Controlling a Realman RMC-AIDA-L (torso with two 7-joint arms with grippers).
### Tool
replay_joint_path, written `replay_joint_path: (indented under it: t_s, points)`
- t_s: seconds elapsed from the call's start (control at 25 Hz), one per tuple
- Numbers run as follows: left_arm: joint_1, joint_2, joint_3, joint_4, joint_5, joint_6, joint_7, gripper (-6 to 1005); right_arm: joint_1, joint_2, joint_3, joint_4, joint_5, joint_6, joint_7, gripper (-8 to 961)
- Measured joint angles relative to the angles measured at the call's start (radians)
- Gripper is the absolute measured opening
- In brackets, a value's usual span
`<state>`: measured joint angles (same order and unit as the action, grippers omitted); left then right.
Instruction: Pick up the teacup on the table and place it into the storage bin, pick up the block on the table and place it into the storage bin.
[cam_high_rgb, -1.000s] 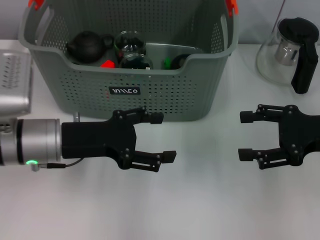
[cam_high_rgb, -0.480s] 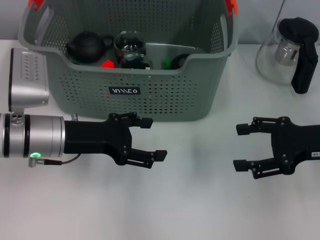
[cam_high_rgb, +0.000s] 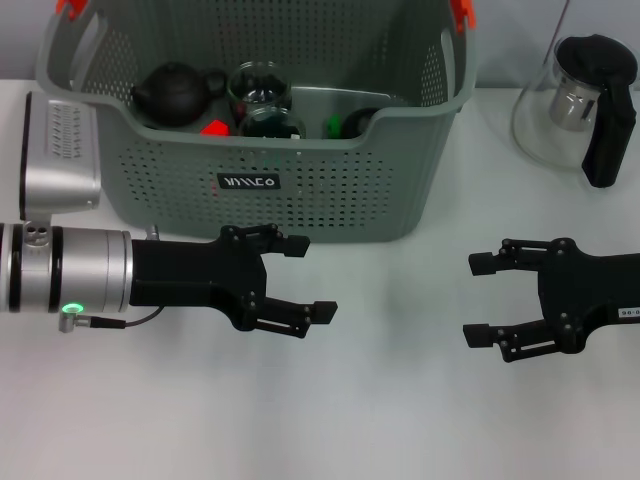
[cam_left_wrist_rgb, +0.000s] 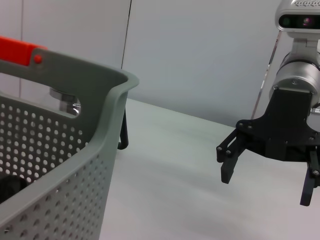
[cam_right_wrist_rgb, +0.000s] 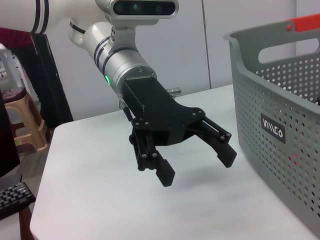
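The storage bin (cam_high_rgb: 330, 190), a grey-green perforated basket with orange clips, stands at the back of the white table. Inside it lie a black teapot (cam_high_rgb: 178, 92), a glass teacup (cam_high_rgb: 258, 86), a small red block (cam_high_rgb: 214, 127) and a green piece (cam_high_rgb: 336, 127). My left gripper (cam_high_rgb: 315, 277) hovers open and empty over the table just in front of the bin. My right gripper (cam_high_rgb: 475, 300) is open and empty off the bin's right front corner. The right wrist view shows the left gripper (cam_right_wrist_rgb: 197, 167) beside the bin (cam_right_wrist_rgb: 280, 100). The left wrist view shows the right gripper (cam_left_wrist_rgb: 265, 185) past the bin's corner (cam_left_wrist_rgb: 65, 150).
A glass pitcher with a black handle (cam_high_rgb: 585, 100) stands at the back right of the table. White tabletop (cam_high_rgb: 400, 400) lies between and in front of the two grippers.
Both grippers have come down a little toward the table, the left one also shifting left. Both stay open and empty.
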<state>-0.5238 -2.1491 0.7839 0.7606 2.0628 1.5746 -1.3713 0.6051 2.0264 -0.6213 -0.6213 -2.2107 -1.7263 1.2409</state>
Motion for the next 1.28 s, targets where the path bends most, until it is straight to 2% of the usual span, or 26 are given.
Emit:
replay_joint_path:
  t_s: [1.28]
  points:
    - [-0.024, 0.009, -0.006, -0.002, -0.003, 0.027, -0.009, 952, 0.01, -0.003, 0.004, -0.011, 0.002, -0.009, 0.015, 939]
